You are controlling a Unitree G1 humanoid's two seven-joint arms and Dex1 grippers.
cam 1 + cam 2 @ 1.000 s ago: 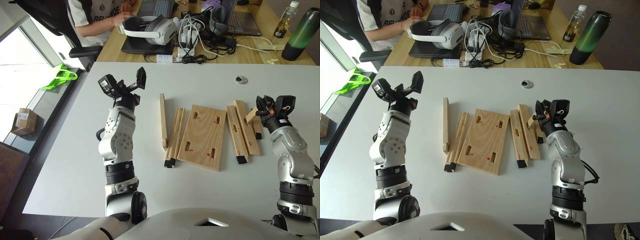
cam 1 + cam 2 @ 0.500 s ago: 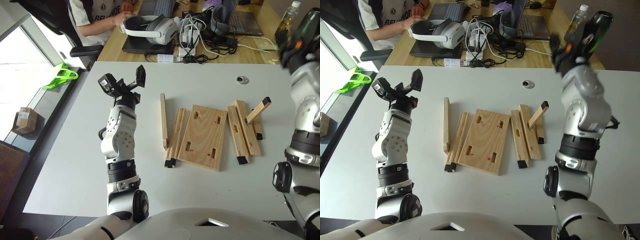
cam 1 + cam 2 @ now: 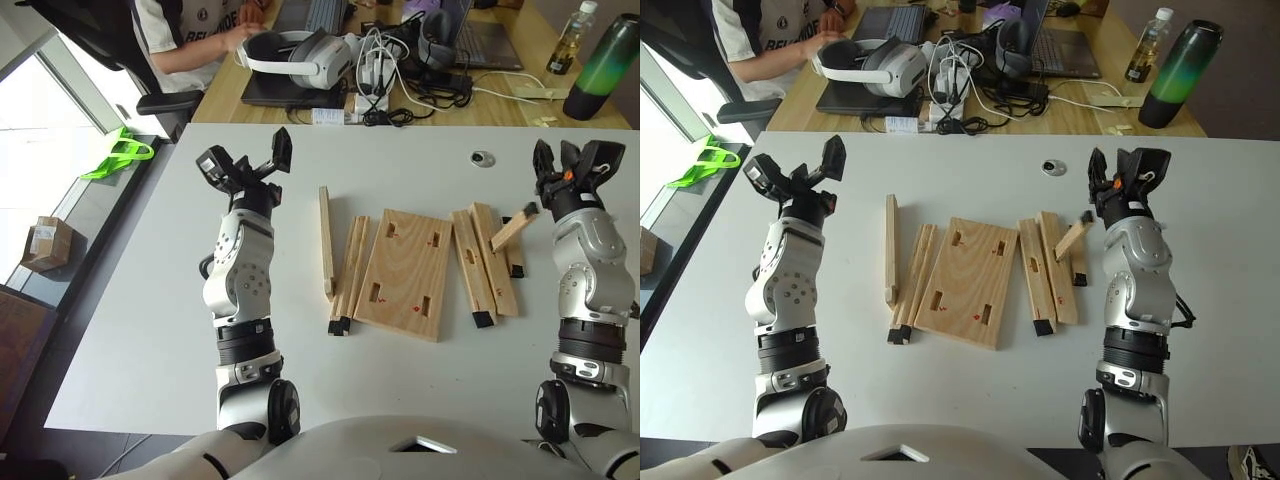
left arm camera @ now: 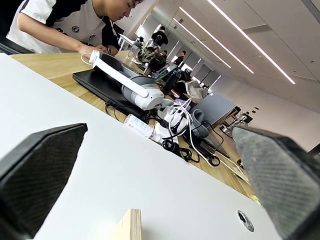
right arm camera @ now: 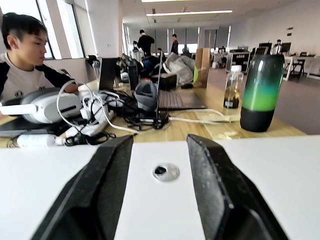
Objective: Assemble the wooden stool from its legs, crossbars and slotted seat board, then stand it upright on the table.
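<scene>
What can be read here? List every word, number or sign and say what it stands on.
Seat board: small red marks, too small to read.
Lying white bottle: label too blurred to read.
Clear bottle: label too small to read.
Shirt: letters partly covered, so no whole word reads.
</scene>
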